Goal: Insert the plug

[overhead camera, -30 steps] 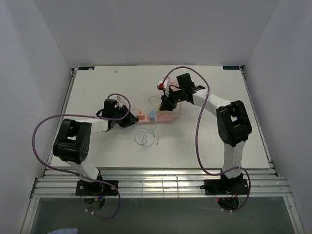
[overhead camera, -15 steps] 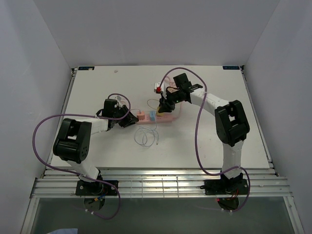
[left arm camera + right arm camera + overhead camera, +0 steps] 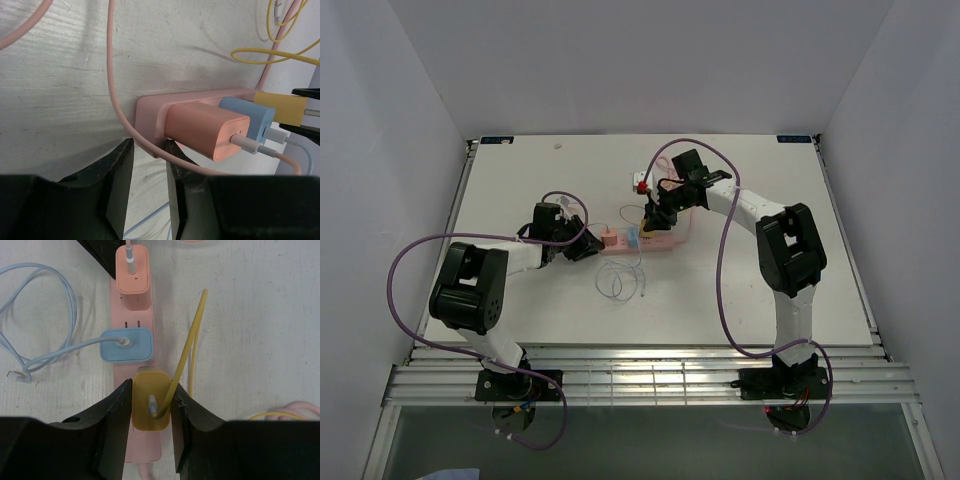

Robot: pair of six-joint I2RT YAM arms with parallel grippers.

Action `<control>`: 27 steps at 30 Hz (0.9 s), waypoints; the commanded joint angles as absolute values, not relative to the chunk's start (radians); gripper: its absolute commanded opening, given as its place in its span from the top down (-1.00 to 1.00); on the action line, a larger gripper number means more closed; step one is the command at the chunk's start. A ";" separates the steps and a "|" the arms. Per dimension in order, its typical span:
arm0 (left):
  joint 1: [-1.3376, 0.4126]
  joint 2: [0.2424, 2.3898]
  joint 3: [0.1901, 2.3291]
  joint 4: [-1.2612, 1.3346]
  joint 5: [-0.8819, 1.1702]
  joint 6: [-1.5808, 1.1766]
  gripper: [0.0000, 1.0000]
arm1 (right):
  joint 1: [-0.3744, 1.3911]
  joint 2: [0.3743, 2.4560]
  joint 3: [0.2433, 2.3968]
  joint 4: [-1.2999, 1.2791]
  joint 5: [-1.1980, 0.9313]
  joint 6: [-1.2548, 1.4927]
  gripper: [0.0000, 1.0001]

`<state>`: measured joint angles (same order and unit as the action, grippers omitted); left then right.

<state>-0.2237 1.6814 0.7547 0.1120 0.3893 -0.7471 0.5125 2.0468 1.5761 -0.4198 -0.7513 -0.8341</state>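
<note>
The yellow plug (image 3: 150, 400) sits over the last socket of the pink strip (image 3: 132, 320), next in line after the blue plug (image 3: 126, 345) and the pink plug (image 3: 132, 270), and my right hand (image 3: 151, 405) is closed on its two flanks. I hold it by the sides so that its back stays free for the yellow cable (image 3: 192, 335), which arcs up and away over the table (image 3: 250, 315) instead of being crushed under a finger. From the left wrist view the plug's top stands out farther than the blue one beside it, so I judge it is not yet fully in. My left hand (image 3: 149, 150) is at the far end of the strip, past the pink plug, with its fingers narrow and the strip's end corner in their mouth. I cannot tell whether they actually pinch it. I read its place as a brace: the strip lies loose on the table, and a push on the plug could slide it unless something stops that end.
</note>
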 commanded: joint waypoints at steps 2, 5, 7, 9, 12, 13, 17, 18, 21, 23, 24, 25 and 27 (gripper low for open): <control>-0.235 1.721 0.767 0.087 0.357 -0.719 0.17 | 0.520 2.063 1.611 -0.462 -0.755 -0.888 0.84; -0.235 1.723 0.767 0.086 0.359 -0.719 0.17 | 0.520 2.063 1.611 -0.488 -0.744 -0.916 0.84; -0.235 1.724 0.769 0.087 0.357 -0.719 0.17 | 0.520 2.060 1.611 -0.502 -0.739 -0.931 0.85; -0.235 1.726 0.769 0.086 0.354 -0.719 0.17 | 0.520 2.057 1.609 -0.506 -0.741 -0.934 0.84; -0.235 1.727 0.769 0.086 0.356 -0.721 0.17 | 0.520 2.048 1.609 -0.512 -0.747 -0.936 0.84; -0.235 1.727 0.770 0.086 0.356 -0.721 0.17 | 0.520 2.045 1.608 -0.512 -0.750 -0.936 0.84; -0.235 1.726 0.767 0.087 0.354 -0.724 0.17 | 0.520 2.028 1.601 -0.517 -0.755 -0.937 0.85; -0.236 1.726 0.769 0.087 0.354 -0.724 0.17 | 0.522 2.022 1.600 -0.517 -0.749 -0.937 0.85; -0.235 1.724 0.769 0.087 0.356 -0.724 0.17 | 0.522 2.022 1.594 -0.522 -0.745 -0.943 0.84; -0.235 1.723 0.769 0.087 0.356 -0.723 0.17 | 0.522 2.028 1.600 -0.532 -0.747 -0.948 0.84; -0.235 1.723 0.767 0.087 0.354 -0.724 0.17 | 0.522 2.034 1.601 -0.538 -0.746 -0.951 0.85; -0.235 1.723 0.767 0.086 0.354 -0.723 0.17 | 0.520 2.034 1.601 -0.541 -0.747 -0.951 0.85; -0.235 1.721 0.765 0.086 0.354 -0.723 0.17 | 0.520 2.036 1.598 -0.542 -0.746 -0.954 0.84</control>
<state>-0.2237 1.6836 0.7567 0.1112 0.3912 -0.7441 0.5175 2.0468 1.5867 -0.4931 -0.7464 -0.9337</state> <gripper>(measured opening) 0.416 0.387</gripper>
